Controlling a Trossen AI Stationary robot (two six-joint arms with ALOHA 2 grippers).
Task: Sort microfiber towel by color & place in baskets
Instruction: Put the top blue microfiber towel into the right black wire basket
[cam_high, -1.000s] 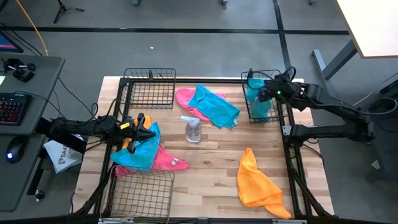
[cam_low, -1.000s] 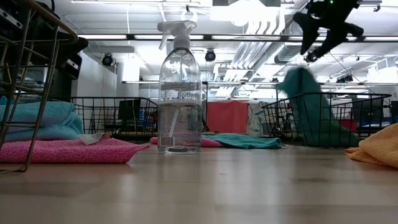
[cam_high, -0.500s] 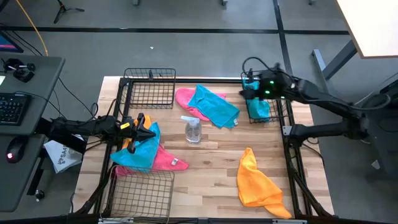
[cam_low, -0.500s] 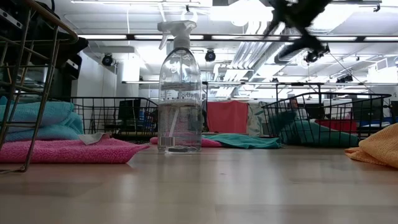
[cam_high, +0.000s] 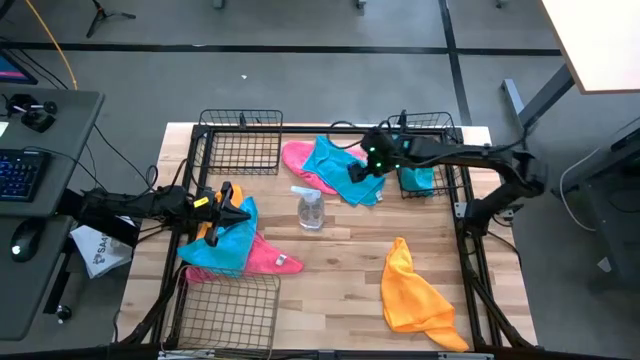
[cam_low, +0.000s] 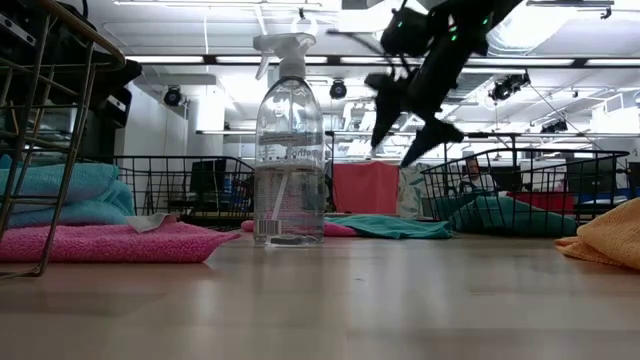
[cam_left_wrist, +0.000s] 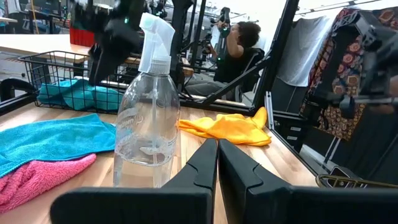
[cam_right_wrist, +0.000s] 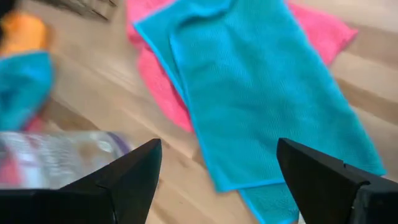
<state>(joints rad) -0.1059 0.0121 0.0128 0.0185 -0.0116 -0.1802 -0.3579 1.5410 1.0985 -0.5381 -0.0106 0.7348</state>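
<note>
A teal-blue towel (cam_high: 335, 158) (cam_right_wrist: 261, 93) lies flat at the table's far middle, overlapping a pink towel (cam_high: 297, 157) (cam_right_wrist: 158, 87). My right gripper (cam_high: 362, 170) (cam_low: 405, 125) (cam_right_wrist: 217, 180) hovers open above the teal towel's right part, fingers pointing down and clear of it. Another teal towel (cam_high: 420, 180) (cam_low: 490, 212) lies bunched in the far right basket (cam_high: 445, 120). An orange towel (cam_high: 415, 295) lies crumpled at the near right. My left gripper (cam_high: 243, 213) (cam_left_wrist: 217, 155) waits shut and empty over a teal (cam_high: 222, 250) and pink (cam_high: 272, 258) pile at the left edge.
A clear spray bottle (cam_high: 311, 208) (cam_low: 289, 150) stands upright in the table's middle, just near-left of the right gripper. Two black mesh baskets sit at the far left (cam_high: 240, 150) and near left (cam_high: 230, 310). Black frame rails run along the table's sides.
The teal towel that stood up out of the far right basket has slumped down into it. My right gripper has left that basket, swung toward the table's left and come down over the teal towel at the far middle, staying open.
</note>
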